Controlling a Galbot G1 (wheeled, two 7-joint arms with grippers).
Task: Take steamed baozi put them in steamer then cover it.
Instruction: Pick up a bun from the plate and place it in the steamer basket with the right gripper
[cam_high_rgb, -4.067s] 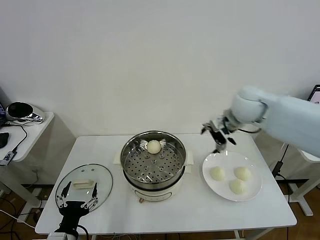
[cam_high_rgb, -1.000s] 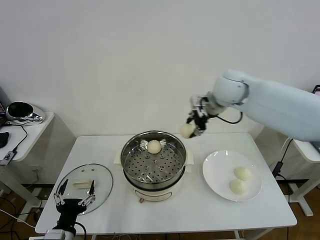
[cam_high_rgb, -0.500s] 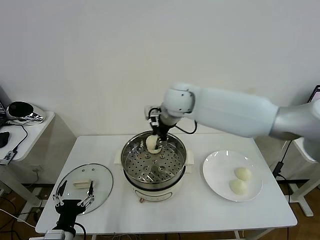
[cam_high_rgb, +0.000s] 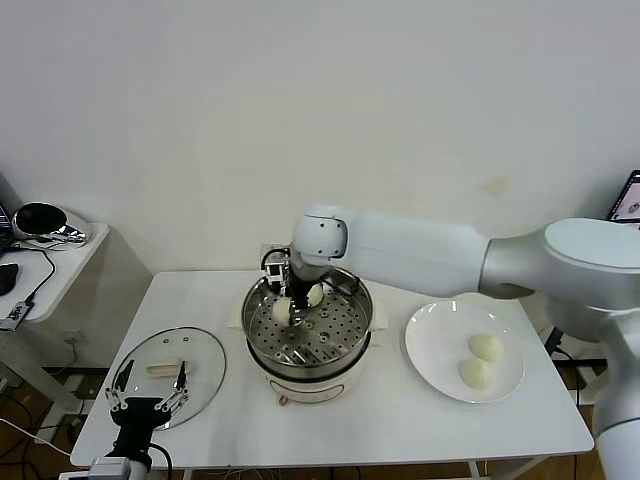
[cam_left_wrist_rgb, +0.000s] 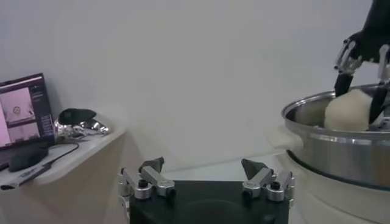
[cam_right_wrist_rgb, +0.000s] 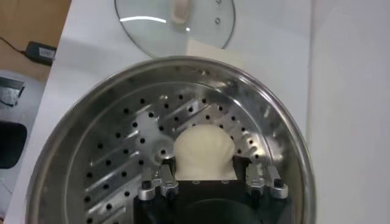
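The steamer stands mid-table, its perforated tray showing. My right gripper reaches down into it and is shut on a cream-white baozi, low over the tray's left part; the bun sits between the fingers. Another baozi lies at the back of the tray. Two more rest on the white plate to the right. The glass cover lies flat on the table at the left. My left gripper hangs open over its near edge.
A low side table with a dark device and cables stands left of the main table. From the left wrist view the steamer's wall rises close on one side, with the held bun above its rim.
Within the last second my right gripper carried the baozi from the air right of the steamer, over its back rim, down into the tray's left part. The left arm stayed put.
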